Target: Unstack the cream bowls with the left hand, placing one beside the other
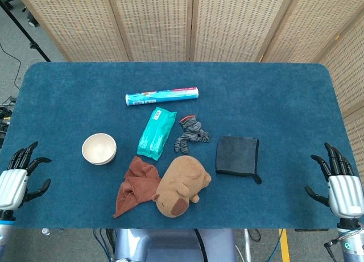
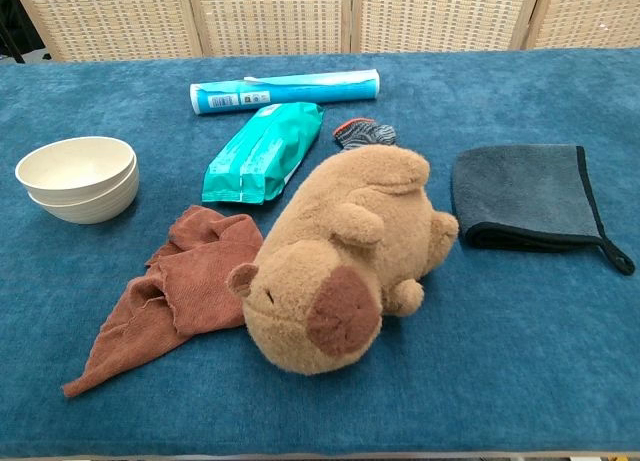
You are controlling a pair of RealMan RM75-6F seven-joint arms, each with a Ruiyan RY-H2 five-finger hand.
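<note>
Two cream bowls [image 1: 99,148] sit nested in one stack on the blue table, left of centre; the chest view shows the stacked cream bowls [image 2: 77,177] at its left edge, one rim above the other. My left hand [image 1: 18,175] hangs at the table's near left corner, well left of the bowls, fingers spread and empty. My right hand [image 1: 339,181] hovers at the near right corner, fingers apart and holding nothing. Neither hand appears in the chest view.
A rust-brown cloth [image 1: 135,185] lies just right of and nearer than the bowls. Beside it lie a brown plush capybara [image 1: 181,186], a teal wipes pack [image 1: 156,133], a teal tube [image 1: 162,96], a striped glove [image 1: 191,132] and a dark folded cloth [image 1: 238,156].
</note>
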